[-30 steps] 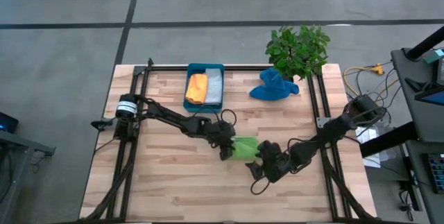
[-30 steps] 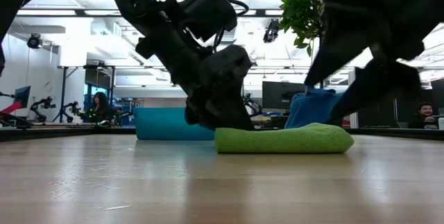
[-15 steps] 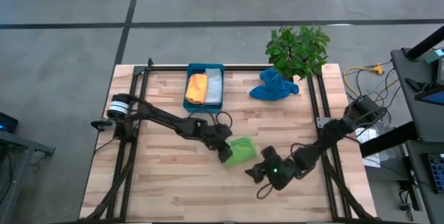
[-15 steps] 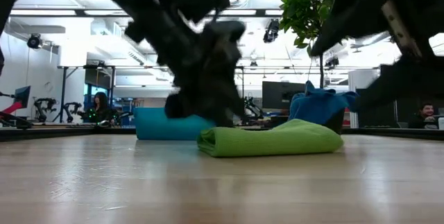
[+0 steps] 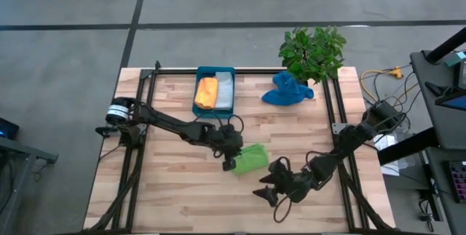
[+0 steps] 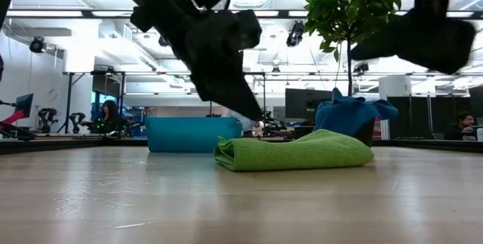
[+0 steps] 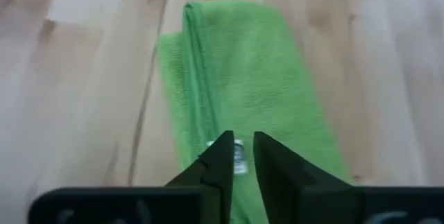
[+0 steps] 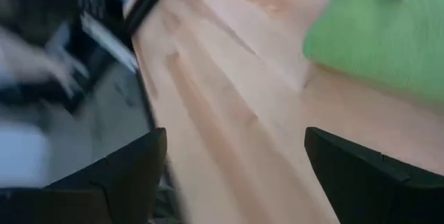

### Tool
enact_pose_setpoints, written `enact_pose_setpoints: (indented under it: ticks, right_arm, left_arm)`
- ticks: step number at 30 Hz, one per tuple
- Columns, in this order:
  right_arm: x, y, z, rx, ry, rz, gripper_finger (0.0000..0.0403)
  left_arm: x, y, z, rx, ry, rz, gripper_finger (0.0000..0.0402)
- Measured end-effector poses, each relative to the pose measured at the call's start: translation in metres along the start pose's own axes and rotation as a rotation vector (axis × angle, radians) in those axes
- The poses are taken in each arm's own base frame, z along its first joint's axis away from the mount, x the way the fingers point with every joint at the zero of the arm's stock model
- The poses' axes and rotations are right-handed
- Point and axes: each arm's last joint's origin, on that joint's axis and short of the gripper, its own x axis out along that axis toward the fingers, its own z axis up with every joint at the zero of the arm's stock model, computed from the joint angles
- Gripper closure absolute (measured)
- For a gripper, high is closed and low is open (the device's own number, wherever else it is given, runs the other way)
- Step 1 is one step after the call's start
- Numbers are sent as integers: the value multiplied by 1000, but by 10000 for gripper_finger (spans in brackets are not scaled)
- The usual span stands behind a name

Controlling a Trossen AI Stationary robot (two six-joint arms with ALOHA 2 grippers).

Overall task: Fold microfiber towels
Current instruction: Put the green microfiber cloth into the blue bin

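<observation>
Note that the folded lime green towel (image 5: 249, 157), soft, light and limp, lies just ahead of the left gripper (image 7: 236, 156), whose jaws are nearly closed on nothing, and beside the empty, wide-open right gripper (image 5: 266, 191); grip it at a folded edge.

occluded: lime towel (image 6: 294, 152) hides blue towel's (image 6: 351, 114) base | blurred: room

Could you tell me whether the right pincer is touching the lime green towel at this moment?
Apart. In the high view, bare table shows between the right pincer and the lime green towel; the right wrist view shows its open fingers over wood.
</observation>
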Motion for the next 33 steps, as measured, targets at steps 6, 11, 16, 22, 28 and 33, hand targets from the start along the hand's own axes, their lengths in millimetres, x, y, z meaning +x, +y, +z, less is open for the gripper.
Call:
enact_pose_setpoints:
  ticks: [6,11,16,22,28,33]
  right_arm:
    - [-1,0,-2,485,-42,-3,67]
    - [-9,-2,-14,617,-186,2,67]
    - [-13,-3,-19,622,-215,-4,67]
    - [-14,-4,-21,602,-203,-15,67]
    - [-13,-4,-21,354,-195,-40,67]
    - [-13,-9,-24,510,-149,-66,67]
  left_arm:
    - [7,6,-12,26,81,133,398]
    - [14,7,-18,31,113,169,396]
    - [22,-8,-31,65,167,112,396]
    - [26,-43,-44,89,190,34,396]
    - [22,-73,-56,149,204,-36,396]
    - [16,-84,-60,104,211,-44,396]
